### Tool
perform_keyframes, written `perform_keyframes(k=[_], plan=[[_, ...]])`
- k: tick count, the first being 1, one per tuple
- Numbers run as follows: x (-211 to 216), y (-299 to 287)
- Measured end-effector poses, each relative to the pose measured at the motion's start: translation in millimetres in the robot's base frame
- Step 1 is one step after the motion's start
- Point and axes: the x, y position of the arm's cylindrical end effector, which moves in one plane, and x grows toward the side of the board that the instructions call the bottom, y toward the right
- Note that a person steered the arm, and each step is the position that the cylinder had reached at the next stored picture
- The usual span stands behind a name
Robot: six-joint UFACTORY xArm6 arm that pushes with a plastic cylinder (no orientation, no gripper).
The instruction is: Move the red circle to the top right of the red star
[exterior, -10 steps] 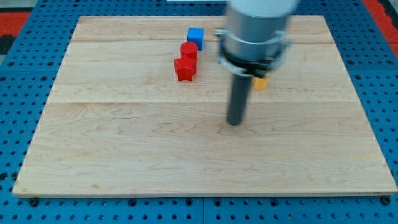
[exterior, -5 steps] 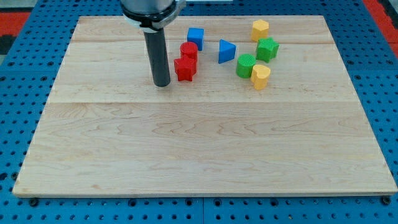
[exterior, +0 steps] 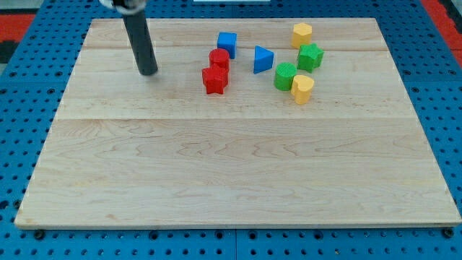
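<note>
The red circle (exterior: 219, 59) sits on the wooden board, touching the upper right side of the red star (exterior: 214, 79). My tip (exterior: 148, 71) rests on the board well to the left of both red blocks, about level with the gap between them. It touches no block.
A blue cube (exterior: 227, 42) lies just above the red circle. A blue triangle (exterior: 263, 59) lies to its right. Further right are two green blocks (exterior: 286, 75) (exterior: 310, 56) and two yellow blocks (exterior: 302, 88) (exterior: 302, 33). The board (exterior: 238, 180) rests on a blue pegboard.
My tip has swept from the board's middle right to the left, past the red star, and up to the upper left. The blocks have not moved.
</note>
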Motion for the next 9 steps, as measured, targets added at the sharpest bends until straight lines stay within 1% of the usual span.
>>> perform_keyframes(k=[1, 2, 3, 5, 7, 8, 9], plan=[[-31.7, -23.8], [-78.8, -25.5], [-108.1, 11.1], [-102.0, 13.9], [-18.3, 48.9], [-29.1, 94.8], [-27.9, 97.7]])
